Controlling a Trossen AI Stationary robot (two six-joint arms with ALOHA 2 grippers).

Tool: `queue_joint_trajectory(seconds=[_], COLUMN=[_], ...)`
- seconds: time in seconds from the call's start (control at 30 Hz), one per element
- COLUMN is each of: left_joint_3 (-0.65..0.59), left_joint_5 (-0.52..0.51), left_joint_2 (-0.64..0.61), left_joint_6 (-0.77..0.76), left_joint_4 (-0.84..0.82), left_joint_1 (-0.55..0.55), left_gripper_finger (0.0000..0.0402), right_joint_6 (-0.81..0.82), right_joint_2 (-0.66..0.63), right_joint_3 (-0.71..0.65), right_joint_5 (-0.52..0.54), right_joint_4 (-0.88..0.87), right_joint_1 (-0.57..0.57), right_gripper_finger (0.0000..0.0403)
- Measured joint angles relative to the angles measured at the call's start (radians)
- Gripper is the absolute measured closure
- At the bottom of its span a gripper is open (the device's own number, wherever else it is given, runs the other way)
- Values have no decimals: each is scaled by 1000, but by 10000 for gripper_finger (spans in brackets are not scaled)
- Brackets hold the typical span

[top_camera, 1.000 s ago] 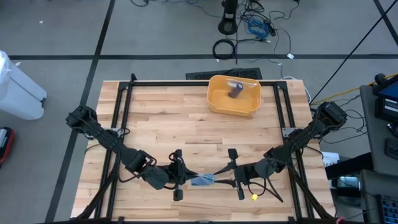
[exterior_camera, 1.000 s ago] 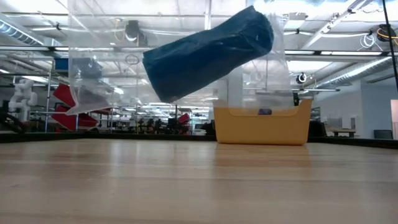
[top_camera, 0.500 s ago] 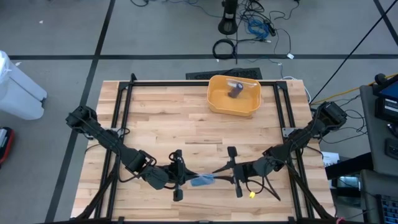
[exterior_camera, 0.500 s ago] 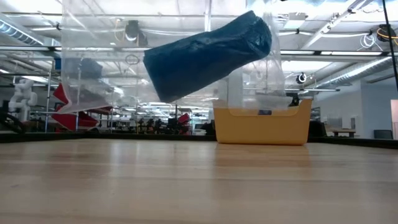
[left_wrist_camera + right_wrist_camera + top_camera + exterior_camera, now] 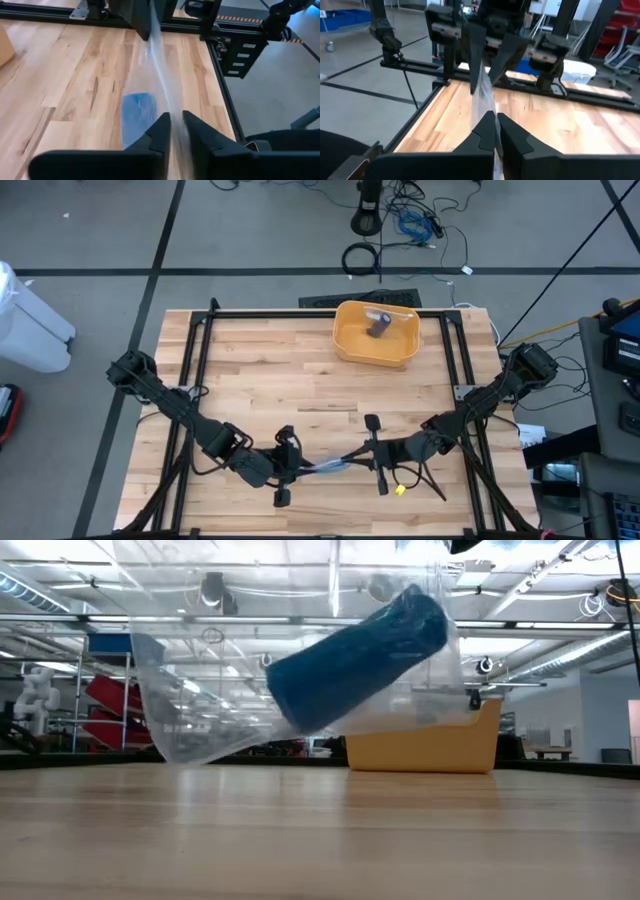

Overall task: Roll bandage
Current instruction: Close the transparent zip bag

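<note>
The blue bandage roll (image 5: 355, 660) sits inside a clear plastic bag (image 5: 200, 710). The bag hangs in the air just above the near edge of the bench (image 5: 290, 370), between my two pincers. In the low view the roll is tilted, with one end higher than the other, and the bag's loose corner sags down close to the wood.

My left pincer (image 5: 176, 131) pinches one edge of the bag. Its fingers stand a tiny bit apart with the thin plastic between them. Below it, I can see the blue roll (image 5: 136, 117) through the bag.

My right pincer (image 5: 494, 131) is pressed together on the other edge of the bag. The plastic runs straight from it across to my left pincer, so the bag is stretched between the two. From above, both pincers (image 5: 285, 465) (image 5: 372, 455) face each other near the front of the bench.

Far back on the bench sits a yellow tub (image 5: 352, 345) with a small dark thing (image 5: 378, 328) inside. I cannot tell what it is.
</note>
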Motion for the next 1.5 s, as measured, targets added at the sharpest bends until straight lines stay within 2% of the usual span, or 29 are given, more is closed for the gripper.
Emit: queue_joint_trajectory(seconds=[0.17, 0.3, 0.73, 0.87, 1.0, 1.2, 1.37, 1.5], left_joint_3=[0, 0, 0, 0, 0, 0, 0, 0], left_joint_5=[-4, -12, -18, -85, -96, -49, -27, -19], left_joint_2=[0, 0, 19, 19, 19, 19, 19, 19], left_joint_6=[-1, 1, 28, 36, 79, 105, 104, 104], left_joint_4=[3, 19, 31, 34, 47, 45, 43, 43], left_joint_1=[3, 8, 19, 35, 34, 35, 34, 34], left_gripper_finger=[311, 295, 293, 293, 317, 392, 398, 399], right_joint_6=[26, 41, 195, 225, 246, 269, 263, 197], right_joint_2=[0, 0, 0, 0, 0, 0, 0, 2], right_joint_3=[0, 0, 0, 0, 0, 0, 0, 0], right_joint_5=[-17, -26, -26, -28, -50, -51, -45, -43], right_joint_4=[-20, -20, 32, 21, 9, 4, 8, 11], right_joint_1=[-1, -1, -26, -26, -26, -26, -27, -28], right_gripper_finger=[403, 403, 403, 403, 403, 401, 383, 346])
